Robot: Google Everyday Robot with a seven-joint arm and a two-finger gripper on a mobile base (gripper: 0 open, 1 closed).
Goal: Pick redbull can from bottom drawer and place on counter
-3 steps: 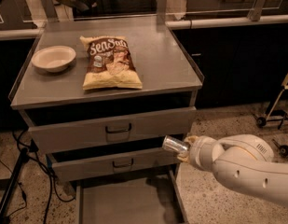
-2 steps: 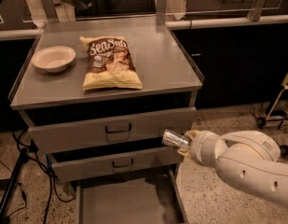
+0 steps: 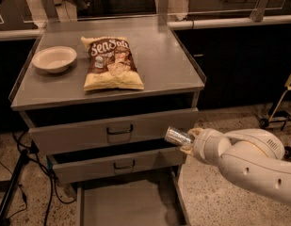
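The gripper [image 3: 188, 140] clasps the redbull can [image 3: 176, 136] — sideways, above the bottom drawer [image 3: 126, 206]

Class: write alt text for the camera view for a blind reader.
A white arm's gripper holds a slim silvery can before the grey metal drawers, higher than the open bottom drawer. A brown chip bag and white bowl sit on the counter.

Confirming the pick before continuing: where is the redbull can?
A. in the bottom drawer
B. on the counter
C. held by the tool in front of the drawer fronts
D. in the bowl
C: the tool, at the drawer fronts' right end, grips the redbull can in the air, higher than the open bottom drawer.
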